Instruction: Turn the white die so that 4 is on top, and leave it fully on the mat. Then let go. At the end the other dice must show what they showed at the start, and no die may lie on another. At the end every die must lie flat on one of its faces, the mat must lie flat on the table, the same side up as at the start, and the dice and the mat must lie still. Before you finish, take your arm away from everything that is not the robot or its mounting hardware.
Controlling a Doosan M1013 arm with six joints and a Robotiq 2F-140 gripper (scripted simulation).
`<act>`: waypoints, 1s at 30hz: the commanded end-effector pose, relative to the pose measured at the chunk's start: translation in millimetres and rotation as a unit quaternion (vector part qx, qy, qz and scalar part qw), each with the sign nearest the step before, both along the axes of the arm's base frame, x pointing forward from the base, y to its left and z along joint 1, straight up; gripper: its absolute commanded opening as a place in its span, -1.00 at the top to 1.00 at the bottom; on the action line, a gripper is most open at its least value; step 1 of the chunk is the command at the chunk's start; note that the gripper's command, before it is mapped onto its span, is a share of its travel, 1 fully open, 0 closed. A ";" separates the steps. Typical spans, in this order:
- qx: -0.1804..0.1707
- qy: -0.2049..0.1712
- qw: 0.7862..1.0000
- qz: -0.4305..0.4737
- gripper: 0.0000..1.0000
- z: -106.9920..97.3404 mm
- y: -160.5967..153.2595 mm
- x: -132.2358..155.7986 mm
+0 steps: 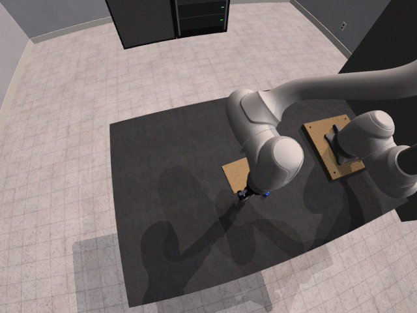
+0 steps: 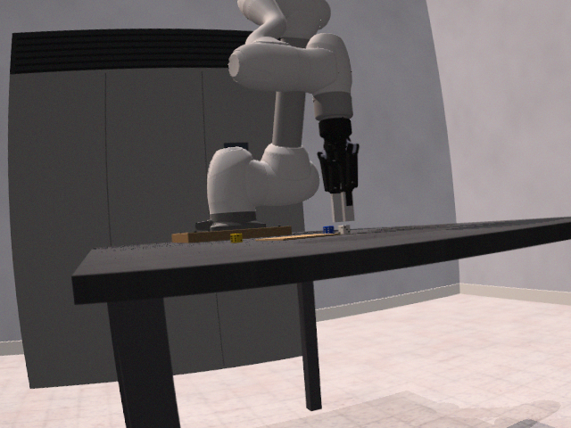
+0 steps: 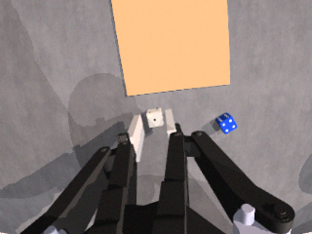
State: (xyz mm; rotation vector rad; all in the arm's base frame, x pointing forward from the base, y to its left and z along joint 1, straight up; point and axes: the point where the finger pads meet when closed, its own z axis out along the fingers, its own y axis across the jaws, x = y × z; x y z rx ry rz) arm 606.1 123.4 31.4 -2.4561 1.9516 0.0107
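Gripper [image 3: 155, 136] first: you see it pointing straight down above the surface, its pale pads [image 3: 136, 136] spread only a little and pinching nothing. White die [image 3: 155, 117] lies just ahead of the fingertips in your wrist view, on the dark surface [image 2: 277, 258] and just short of the mat's near edge, one black dot on its upper face. From the exterior view you can see the fingertips hang a little above that die [image 2: 343, 228], not touching it. Beyond it lies the tan mat [image 3: 171, 33], flat. To the gripper's right in your wrist view sits the blue die [image 3: 226, 123], also off the mat. A yellow die [image 2: 235, 237] sits farther off, near the wooden base plate [image 1: 315, 129] that carries the arm. Around the surface you have pale tiled floor [image 1: 67, 101], grey walls and a dark cabinet [image 1: 141, 20]. The arm rises from its plate, folds over, and drops its wrist vertically.
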 end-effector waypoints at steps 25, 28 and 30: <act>0.000 0.000 1.000 0.000 0.57 -16.3 0.1 -0.1; 0.000 0.000 1.000 0.000 0.57 -20.5 0.2 -0.1; 0.000 0.000 1.000 0.000 0.57 -22.8 0.2 -0.1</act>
